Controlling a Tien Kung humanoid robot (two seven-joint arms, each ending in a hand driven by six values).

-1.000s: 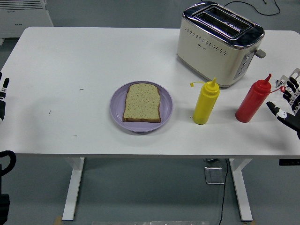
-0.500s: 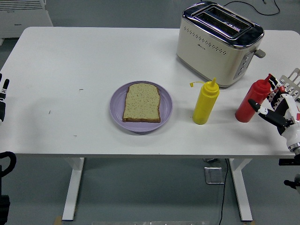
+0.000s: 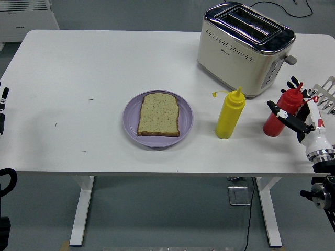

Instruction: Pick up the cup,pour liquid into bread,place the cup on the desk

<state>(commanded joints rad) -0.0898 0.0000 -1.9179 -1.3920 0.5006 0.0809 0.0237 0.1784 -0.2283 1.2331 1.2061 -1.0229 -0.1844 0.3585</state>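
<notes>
Though the task named a cup, the red squeeze bottle stood upright, right of the toaster; right hand against its right side, fingers spread, unclosed; left hand far off.

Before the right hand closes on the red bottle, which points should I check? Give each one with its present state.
1. Right hand open around red bottle: ok.
2. Red bottle upright: ok.
3. Fingers fully wrapped, firm contact: cannot tell.
4. Yellow bottle stands apart from the hand: ok.
5. Bread lies flat on purple plate: ok.
6. Left hand rests at table edge, clear: ok.
</notes>
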